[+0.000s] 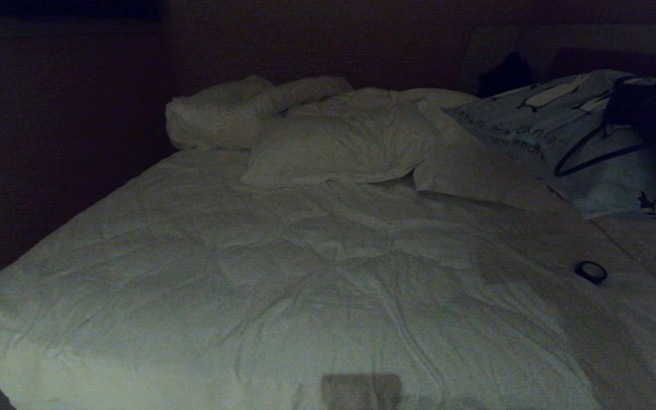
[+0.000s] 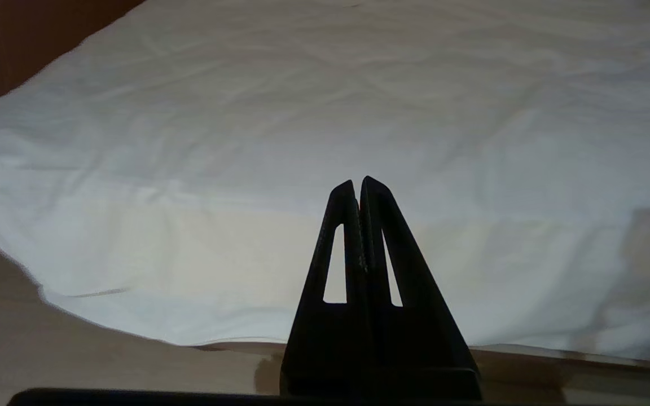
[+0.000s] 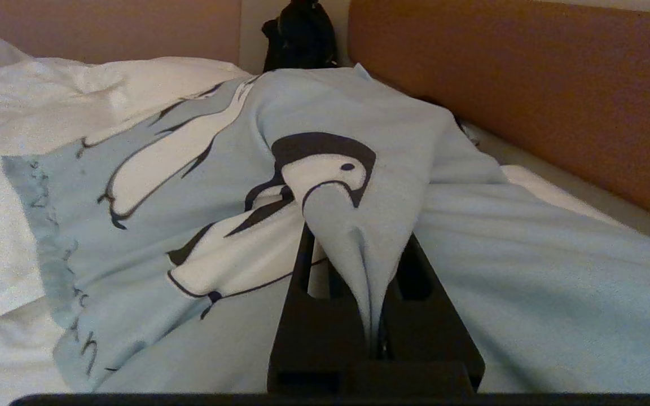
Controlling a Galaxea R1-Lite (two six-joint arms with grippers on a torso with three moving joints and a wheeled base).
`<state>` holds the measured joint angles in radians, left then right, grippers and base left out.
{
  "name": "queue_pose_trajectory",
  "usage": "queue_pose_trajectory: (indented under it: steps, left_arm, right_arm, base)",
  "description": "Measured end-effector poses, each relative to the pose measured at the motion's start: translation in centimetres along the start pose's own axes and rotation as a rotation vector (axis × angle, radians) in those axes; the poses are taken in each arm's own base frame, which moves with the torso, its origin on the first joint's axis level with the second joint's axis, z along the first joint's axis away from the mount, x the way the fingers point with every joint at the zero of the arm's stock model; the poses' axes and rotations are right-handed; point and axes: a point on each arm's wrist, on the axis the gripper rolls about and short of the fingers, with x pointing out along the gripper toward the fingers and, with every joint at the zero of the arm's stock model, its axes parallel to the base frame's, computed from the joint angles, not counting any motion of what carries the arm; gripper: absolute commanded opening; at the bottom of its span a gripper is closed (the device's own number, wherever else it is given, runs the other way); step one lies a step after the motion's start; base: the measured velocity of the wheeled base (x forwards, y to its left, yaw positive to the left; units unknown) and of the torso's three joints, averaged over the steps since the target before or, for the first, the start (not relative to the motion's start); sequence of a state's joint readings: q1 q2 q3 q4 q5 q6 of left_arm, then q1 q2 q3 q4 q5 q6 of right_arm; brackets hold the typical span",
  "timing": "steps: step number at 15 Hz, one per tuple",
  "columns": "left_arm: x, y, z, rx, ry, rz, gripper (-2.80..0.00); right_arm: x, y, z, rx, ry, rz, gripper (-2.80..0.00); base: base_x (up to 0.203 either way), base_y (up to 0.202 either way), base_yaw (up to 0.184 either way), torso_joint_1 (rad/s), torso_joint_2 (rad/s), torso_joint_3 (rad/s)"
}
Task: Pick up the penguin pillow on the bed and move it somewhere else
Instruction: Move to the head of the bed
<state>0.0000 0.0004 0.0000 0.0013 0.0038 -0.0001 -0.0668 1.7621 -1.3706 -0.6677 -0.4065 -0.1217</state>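
The penguin pillow [image 1: 533, 131] is light grey-blue with black-and-white penguins and black lettering. It is held up by my right gripper at the right of the bed [image 1: 248, 285]. My right arm [image 1: 655, 117] reaches over it from the right edge. In the right wrist view my right gripper [image 3: 361, 254] is shut on a pinched fold of the penguin pillow [image 3: 189, 169], whose fabric drapes over the fingertips. My left gripper [image 2: 358, 183] is shut with nothing in it, low at the near edge of the bed [image 2: 302, 113].
Two white pillows [image 1: 339, 145] [image 1: 220, 114] lie at the head of the wrinkled duvet. A small black ring [image 1: 590, 271] rests on the duvet at the right. A brown headboard [image 3: 528, 84] runs behind the pillow, with a dark object [image 3: 301, 34] beside it.
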Motion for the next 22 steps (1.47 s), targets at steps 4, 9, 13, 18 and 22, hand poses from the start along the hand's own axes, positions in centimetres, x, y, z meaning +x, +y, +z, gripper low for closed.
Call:
queue_pose_trajectory:
  steps: [4, 9, 13, 18, 22]
  left_arm:
    - [0.0, 0.0, 0.0, 0.000, 0.000, 0.000, -2.80]
    - [0.0, 0.0, 0.0, 0.000, 0.000, 0.000, -2.80]
    - [0.0, 0.0, 0.0, 0.000, 0.000, 0.000, -2.80]
    - [0.0, 0.0, 0.0, -0.006, 0.001, 0.000, -2.80]
    - [0.0, 0.0, 0.0, -0.007, 0.002, -0.001, -2.80]
  right_arm:
    - [0.2, -0.4, 0.0, -0.003, -0.004, -0.002, -2.80]
    - [0.3, -0.6, 0.0, -0.004, -0.004, 0.000, -2.80]
    - [0.5, -1.0, -0.1, -0.008, -0.005, 0.005, -2.80]
    - [0.5, -1.2, -0.1, -0.010, -0.006, 0.005, -2.80]
    - [0.9, -2.1, -0.2, -0.014, -0.009, -0.001, -2.80]
  base:
    - [0.000, -0.192, 0.001, 0.002, 0.00, 0.002]
    - [0.000, -0.193, 0.001, 0.000, 0.00, 0.004]
    - [0.000, -0.192, 0.001, 0.001, 0.00, 0.002]
    - [0.000, -0.114, 0.000, 0.004, 0.00, 0.003]
    - [0.000, 0.000, 0.000, 0.000, 0.00, 0.000]
